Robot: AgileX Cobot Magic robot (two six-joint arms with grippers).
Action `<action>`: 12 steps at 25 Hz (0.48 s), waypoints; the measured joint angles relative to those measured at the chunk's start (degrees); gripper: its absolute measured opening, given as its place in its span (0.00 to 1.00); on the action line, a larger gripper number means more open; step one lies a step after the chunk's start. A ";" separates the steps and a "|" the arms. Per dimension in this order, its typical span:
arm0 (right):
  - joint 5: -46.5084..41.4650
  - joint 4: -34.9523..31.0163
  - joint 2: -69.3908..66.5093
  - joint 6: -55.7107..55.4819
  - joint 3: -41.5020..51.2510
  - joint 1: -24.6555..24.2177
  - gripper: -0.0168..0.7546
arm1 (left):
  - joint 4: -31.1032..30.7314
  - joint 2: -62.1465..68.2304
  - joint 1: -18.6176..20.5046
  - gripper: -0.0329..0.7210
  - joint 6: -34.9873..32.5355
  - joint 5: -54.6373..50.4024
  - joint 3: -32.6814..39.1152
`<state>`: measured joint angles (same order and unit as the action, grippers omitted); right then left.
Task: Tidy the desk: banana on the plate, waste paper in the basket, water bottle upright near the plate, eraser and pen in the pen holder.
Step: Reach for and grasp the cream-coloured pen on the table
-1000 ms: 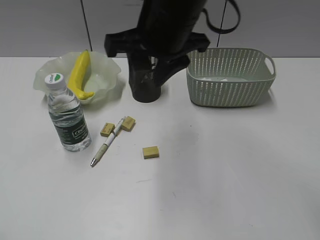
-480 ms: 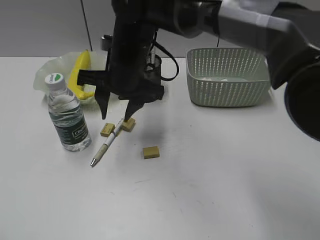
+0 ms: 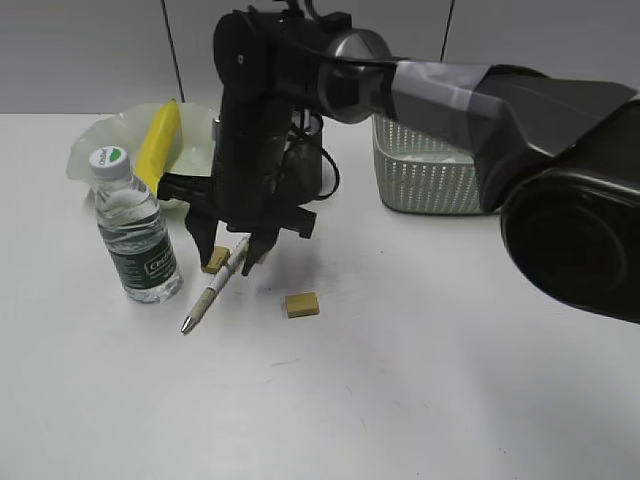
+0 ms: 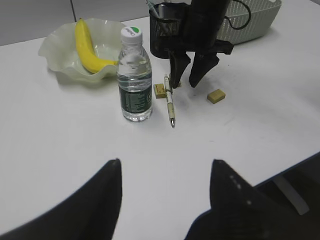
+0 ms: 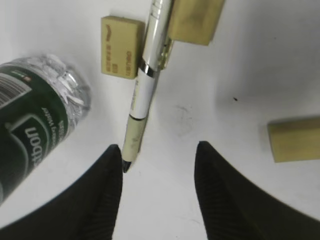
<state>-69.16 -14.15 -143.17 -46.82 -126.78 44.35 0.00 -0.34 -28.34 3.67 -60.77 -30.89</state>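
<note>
My right gripper (image 3: 227, 258) is open and hangs low over the pen (image 3: 215, 284), fingers on either side of its upper end. In the right wrist view the gripper (image 5: 159, 150) is open, with the pen (image 5: 147, 85) just beyond its left finger. Three tan erasers lie near the pen: one to its left (image 5: 119, 54), one at its top (image 5: 192, 20), one apart (image 3: 301, 304). The banana (image 3: 160, 140) lies in the plate (image 3: 85, 150). The water bottle (image 3: 135, 235) stands upright. My left gripper (image 4: 166, 162) is open and empty over bare desk. The waste paper is not clearly visible.
The black pen holder (image 4: 165, 30) stands behind my right arm, mostly hidden in the exterior view. The green basket (image 3: 440, 170) sits at the back right, partly hidden by the arm. The white desk (image 3: 450, 380) stretches to the front and right.
My right gripper has moved from above the pen holder down and left to the pen and erasers, still open. The objects on the desk have not moved.
</note>
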 joint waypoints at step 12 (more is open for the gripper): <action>0.18 -1.15 -4.56 -3.03 -4.22 0.07 0.52 | 0.00 0.00 0.00 0.60 0.00 0.00 0.00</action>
<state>-68.98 -15.30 -147.74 -49.85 -131.00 44.43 0.00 -0.34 -28.34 3.67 -60.77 -30.89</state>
